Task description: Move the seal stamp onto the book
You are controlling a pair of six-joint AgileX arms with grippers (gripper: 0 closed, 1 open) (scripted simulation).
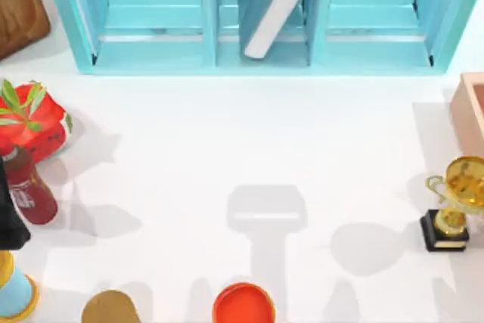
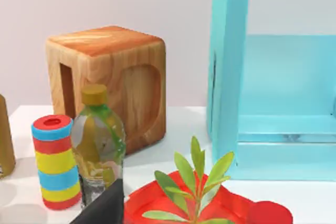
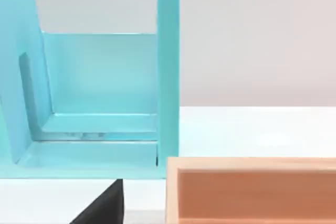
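Note:
The book (image 1: 276,5) has a teal cover and white page edges. It leans tilted inside the middle compartment of the light-blue shelf unit (image 1: 257,54) at the back of the table. The seal stamp is out of view. A black part of my left arm (image 1: 9,221) sits at the table's left edge beside a dark red bottle (image 1: 29,188). In each wrist view a dark wedge of that arm's own gripper appears: the left gripper (image 2: 105,208) and the right gripper (image 3: 105,205).
On the left are a wooden box (image 1: 19,1), a red pot with a green plant (image 1: 34,122) and a striped cylinder (image 1: 15,291). A tan object (image 1: 110,308) and an orange-red disc (image 1: 243,304) sit at the front edge. A gold trophy (image 1: 454,202) and a pink-tan tray (image 1: 470,111) stand on the right.

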